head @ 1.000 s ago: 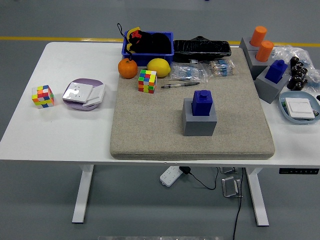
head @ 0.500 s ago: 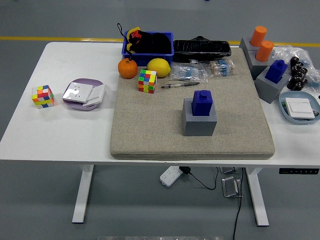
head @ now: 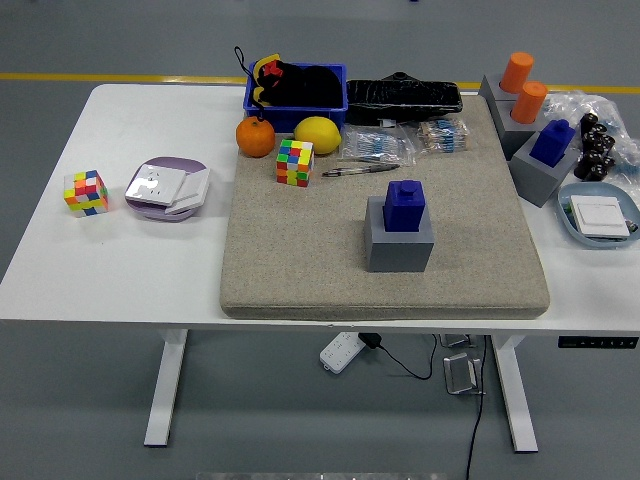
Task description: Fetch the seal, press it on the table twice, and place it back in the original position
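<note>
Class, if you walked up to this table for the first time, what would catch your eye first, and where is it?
Probably the blue seal on its grey block, alone in the middle of the beige mat. Next, the colourful cube at the mat's far left, beside the orange and lemon.

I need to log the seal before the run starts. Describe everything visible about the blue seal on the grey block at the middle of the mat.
The blue seal is a dark blue stamp with a squarish body and a smaller round knob on top; it looks like plastic. It stands upright on a grey block, which rests on the beige mat right of centre. Only the block touches it. A pen lies behind it, apart. No hand is near it.
</note>
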Controlling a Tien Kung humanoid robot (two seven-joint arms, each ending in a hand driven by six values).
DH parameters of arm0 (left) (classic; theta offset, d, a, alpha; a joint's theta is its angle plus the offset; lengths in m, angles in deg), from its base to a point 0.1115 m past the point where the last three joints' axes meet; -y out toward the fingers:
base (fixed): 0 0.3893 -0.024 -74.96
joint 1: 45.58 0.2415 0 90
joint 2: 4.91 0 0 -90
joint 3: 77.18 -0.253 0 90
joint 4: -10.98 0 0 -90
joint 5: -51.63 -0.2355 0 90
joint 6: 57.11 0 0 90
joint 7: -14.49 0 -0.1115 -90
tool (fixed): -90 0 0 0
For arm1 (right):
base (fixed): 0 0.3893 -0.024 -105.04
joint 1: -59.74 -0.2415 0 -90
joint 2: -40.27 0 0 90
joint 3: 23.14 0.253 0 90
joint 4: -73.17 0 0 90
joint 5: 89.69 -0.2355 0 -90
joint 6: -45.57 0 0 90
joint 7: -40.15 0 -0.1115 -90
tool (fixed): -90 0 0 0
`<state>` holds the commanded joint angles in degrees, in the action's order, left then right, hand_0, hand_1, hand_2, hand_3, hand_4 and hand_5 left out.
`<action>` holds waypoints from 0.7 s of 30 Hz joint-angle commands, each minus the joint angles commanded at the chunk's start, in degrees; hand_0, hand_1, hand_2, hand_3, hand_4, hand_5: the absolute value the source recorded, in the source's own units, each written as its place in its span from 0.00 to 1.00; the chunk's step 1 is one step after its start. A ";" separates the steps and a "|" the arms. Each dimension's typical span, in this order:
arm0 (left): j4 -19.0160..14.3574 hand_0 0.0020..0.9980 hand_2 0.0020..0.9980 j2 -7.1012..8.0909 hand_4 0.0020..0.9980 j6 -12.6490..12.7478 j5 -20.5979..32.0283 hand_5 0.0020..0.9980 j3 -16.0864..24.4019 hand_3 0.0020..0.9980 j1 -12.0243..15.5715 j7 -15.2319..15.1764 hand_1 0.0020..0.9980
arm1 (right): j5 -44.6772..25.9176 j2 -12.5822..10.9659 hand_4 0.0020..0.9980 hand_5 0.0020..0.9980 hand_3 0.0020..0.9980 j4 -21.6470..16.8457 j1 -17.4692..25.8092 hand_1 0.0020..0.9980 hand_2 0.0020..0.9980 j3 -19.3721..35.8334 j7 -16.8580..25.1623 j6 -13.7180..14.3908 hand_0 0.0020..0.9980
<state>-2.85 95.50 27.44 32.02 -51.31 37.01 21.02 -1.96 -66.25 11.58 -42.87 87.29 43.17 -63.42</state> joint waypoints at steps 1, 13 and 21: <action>0.00 0.82 0.79 -0.01 0.80 0.01 -0.01 0.41 0.05 0.84 -0.05 -0.01 0.82 | -0.03 -0.02 0.94 0.29 0.79 0.03 -0.03 0.81 0.79 -0.05 0.00 0.00 0.86; -0.04 0.82 0.79 0.18 0.80 0.07 0.11 0.41 -0.13 0.84 -0.20 0.01 0.82 | -0.12 -0.24 0.94 0.29 0.79 0.18 -0.12 0.80 0.79 -0.49 0.01 -0.09 0.86; -0.09 0.82 0.79 0.28 0.80 0.11 0.14 0.41 -0.39 0.84 -0.16 0.04 0.82 | -0.02 -0.18 0.94 0.29 0.79 0.23 -0.16 0.80 0.79 -0.79 -0.08 -0.17 0.86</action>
<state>-2.94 95.78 27.55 32.17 -51.70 36.85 21.05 -1.98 -66.43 11.81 -43.03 86.50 43.09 -63.59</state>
